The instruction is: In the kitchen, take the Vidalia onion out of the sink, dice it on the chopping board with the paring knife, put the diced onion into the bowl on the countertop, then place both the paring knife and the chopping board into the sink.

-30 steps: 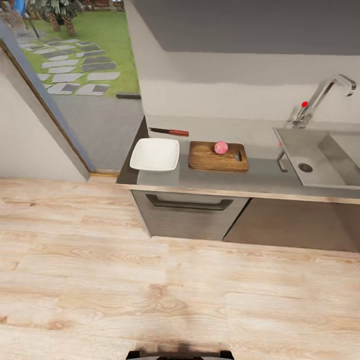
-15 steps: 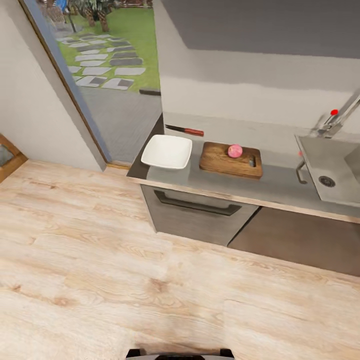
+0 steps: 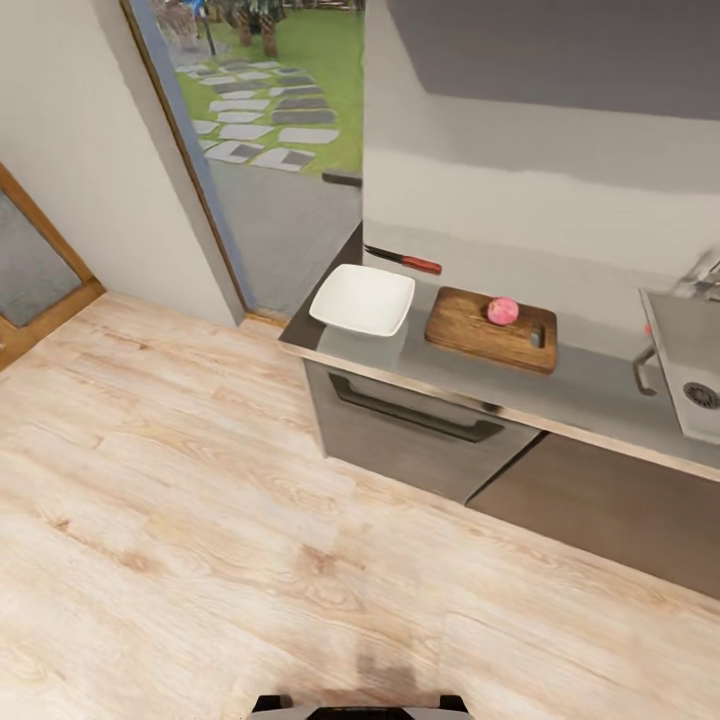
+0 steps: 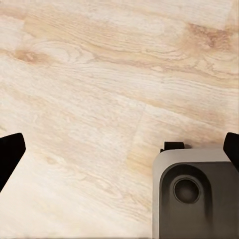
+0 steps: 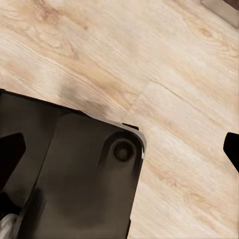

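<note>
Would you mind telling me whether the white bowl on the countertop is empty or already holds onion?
Empty: the bowl shows a bare white interior, and the Vidalia onion sits whole on the chopping board.

Vidalia onion [image 3: 503,311] on chopping board [image 3: 480,332], bowl [image 3: 363,299] left of it, paring knife [image 3: 404,260] behind, sink [image 3: 690,364] far right.

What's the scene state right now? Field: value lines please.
onion: Vidalia onion whole, on the chopping board
knife: paring knife on the countertop by the wall, behind the bowl
bowl: empty, beside the board
sink: sink at the frame edge, partly cut off
left gripper: open, over wooden floor
right gripper: open, over floor
</note>
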`<state>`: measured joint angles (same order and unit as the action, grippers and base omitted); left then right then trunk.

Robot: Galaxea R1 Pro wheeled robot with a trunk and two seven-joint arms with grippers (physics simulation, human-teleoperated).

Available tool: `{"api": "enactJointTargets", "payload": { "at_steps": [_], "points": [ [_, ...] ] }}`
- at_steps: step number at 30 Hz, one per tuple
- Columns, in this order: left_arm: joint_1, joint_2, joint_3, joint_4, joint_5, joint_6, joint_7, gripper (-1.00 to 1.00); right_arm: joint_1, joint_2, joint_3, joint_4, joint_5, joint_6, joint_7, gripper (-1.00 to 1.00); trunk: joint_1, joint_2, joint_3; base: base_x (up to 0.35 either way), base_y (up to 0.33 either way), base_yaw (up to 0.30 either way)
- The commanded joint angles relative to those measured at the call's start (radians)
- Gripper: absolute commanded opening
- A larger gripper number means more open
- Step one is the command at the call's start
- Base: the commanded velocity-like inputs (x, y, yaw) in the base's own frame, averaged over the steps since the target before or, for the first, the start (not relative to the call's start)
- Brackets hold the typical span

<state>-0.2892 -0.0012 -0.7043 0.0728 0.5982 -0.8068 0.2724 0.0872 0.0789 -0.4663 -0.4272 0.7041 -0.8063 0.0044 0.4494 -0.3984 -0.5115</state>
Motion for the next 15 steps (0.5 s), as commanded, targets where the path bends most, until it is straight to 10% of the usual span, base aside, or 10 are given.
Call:
{"api": "enactJointTargets", "payload": {
  "at_steps": [1, 8, 15],
  "points": [
    [-0.001, -0.001, -0.008, 0.002, -0.003, -0.002, 0.008, 1.0, 0.0, 0.002, -0.008, -0.005, 0.011, -0.003, 0.001, 1.0, 0.001, -0.002, -0.001, 0.0, -0.013, 0.148],
    [-0.001, 0.0, -0.008, 0.002, -0.003, -0.002, 0.008, 1.0, -0.001, 0.025, -0.004, -0.229, 0.012, 0.045, -0.016, 1.0, 0.001, -0.002, -0.002, 0.0, -0.003, 0.033],
    [-0.001, 0.0, -0.007, 0.002, -0.003, -0.002, 0.008, 1.0, -0.001, 0.096, 0.046, -0.718, -0.01, 0.413, -0.013, 1.0, 0.001, -0.002, -0.002, 0.0, 0.0, 0.001]
  ]
}}
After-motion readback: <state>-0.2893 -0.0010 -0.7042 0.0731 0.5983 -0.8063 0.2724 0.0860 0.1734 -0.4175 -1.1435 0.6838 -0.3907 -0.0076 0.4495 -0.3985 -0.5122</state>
